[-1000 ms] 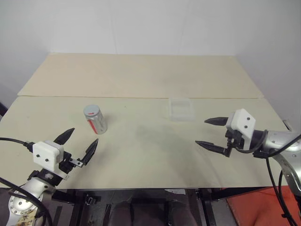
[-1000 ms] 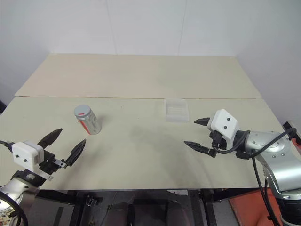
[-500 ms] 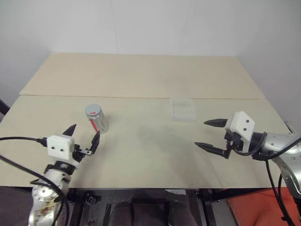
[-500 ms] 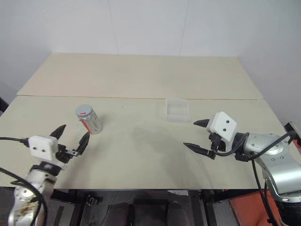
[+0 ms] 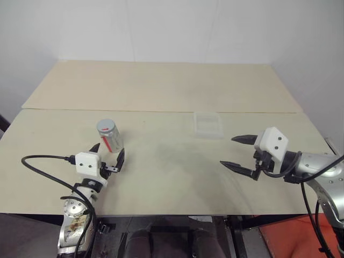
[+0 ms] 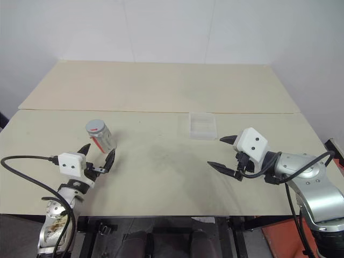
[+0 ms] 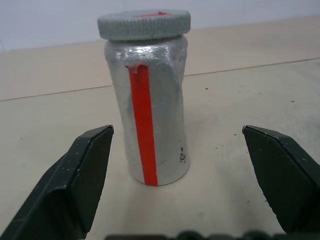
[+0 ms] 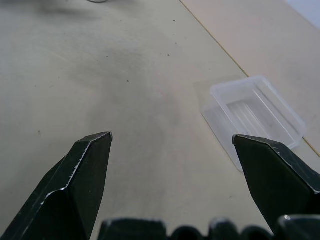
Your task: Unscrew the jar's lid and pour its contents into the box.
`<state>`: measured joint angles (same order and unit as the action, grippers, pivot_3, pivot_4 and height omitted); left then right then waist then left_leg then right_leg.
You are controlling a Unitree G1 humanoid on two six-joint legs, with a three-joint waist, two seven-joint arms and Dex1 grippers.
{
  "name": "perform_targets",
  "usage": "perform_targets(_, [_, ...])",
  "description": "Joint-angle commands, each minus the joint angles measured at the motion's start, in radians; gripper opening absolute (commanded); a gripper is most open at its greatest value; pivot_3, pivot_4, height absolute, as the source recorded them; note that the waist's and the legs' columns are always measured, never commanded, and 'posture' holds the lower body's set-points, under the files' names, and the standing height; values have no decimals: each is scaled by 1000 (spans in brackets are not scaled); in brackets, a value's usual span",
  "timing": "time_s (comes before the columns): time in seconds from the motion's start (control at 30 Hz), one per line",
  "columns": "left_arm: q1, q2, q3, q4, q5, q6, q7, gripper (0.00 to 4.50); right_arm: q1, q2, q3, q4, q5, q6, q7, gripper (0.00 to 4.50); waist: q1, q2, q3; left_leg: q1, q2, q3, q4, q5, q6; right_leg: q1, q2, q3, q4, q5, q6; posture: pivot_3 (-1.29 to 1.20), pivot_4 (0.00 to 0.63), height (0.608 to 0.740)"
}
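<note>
Left tool before capped jar

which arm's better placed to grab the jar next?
Left. The left claw is open just short of the upright jar, which sits centred between its fingers in the left wrist view, lid still on. The right claw, also open, hovers across the table near the box.

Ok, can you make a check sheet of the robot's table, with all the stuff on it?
Surface: beige table, faint dark smudges mid-way.
Job's things: jar upright, lid on; box empty, away from jar.
Clutter: nothing seen.
Grippers: left gripper open, just short of the jar; right gripper open, holding nothing.
Cables: black cable looping to left wrist.
Surroundings: white wall; orange patch on the floor.
</note>
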<state>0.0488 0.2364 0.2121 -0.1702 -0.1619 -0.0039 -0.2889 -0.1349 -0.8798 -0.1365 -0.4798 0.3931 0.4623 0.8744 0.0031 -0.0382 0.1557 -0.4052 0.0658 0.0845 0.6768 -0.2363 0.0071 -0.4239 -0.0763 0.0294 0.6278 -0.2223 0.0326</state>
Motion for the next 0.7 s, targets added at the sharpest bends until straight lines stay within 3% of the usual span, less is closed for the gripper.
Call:
perform_targets(0.03, [-37,-7,7,19,12,-54,33,4492,6,-7,-27,-34,-5,-3,-13,4500,1,0,0,0,0,0,0,0,0,0,0,0,0,0,0,0,150,740])
perform_targets(0.43, [-160,-6,-7,162,6,-114,35,4492,0,3,-13,-32,-23,-9,-30,4500,5,0,0,0,0,0,0,0,0,0,0,0,0,0,1,0,150,740])
perform_targets(0.7, [-178,1,0,161,-16,-82,29,4492,14,1,-11,-38,-31,-2,-42,4500,5,0,0,0,0,0,0,0,0,0,0,0,0,1,1,0,150,740])
